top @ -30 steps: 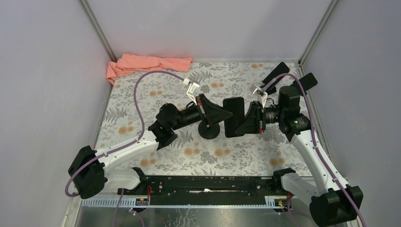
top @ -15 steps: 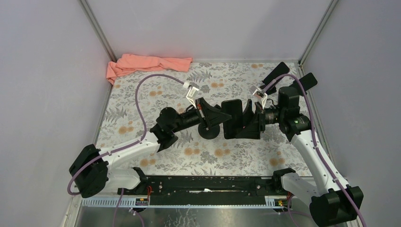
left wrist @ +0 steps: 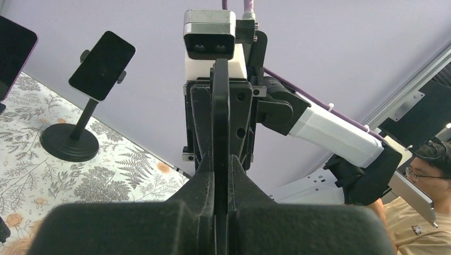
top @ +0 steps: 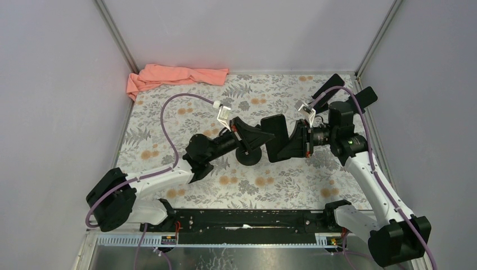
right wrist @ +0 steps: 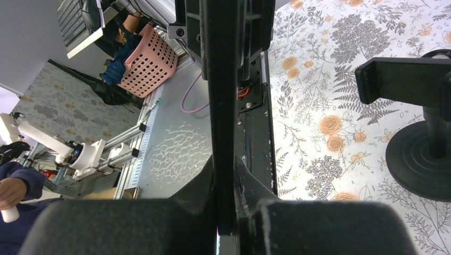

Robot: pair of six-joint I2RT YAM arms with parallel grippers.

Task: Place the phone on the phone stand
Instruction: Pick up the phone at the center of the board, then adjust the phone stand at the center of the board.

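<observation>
One flowered table (top: pixel 169 112), wide and flat, under everything. At its far left corner, a crumpled pink cloth (top: pixel 174 75), well apart from the work. Near the middle, the phone stand (top: pixel 248 156): round black base on the table, a post, a cradle on top, shown empty in the right wrist view. Just beside and above that, the phone (top: pixel 278 136), off the table, hung in the air between the left gripper (top: pixel 262 135) and the right gripper (top: pixel 293 144). Seen edge-on from both wrists as a thin dark slab. Pinched from opposite ends: clamped tight from the left, clamped tight from the right, with nothing else in either grip.

Likely to handle as a stiff, flat, fairly light slab with smooth faces, so prone to slide between the fingers (left wrist: pixel 202 180) if tilted or loosely held. Probably breakable if dropped onto the table or knocked against the cradle. Best taken across the two broad faces near one end, leaving the other end and the long edges free to enter the cradle. Hard to seat, most likely, with a grip on both ends in the way; better carried by one alone, low and slow. Worth watching the stand too: free-standing, light-looking, apt to tip or skid under a sideways push.
</observation>
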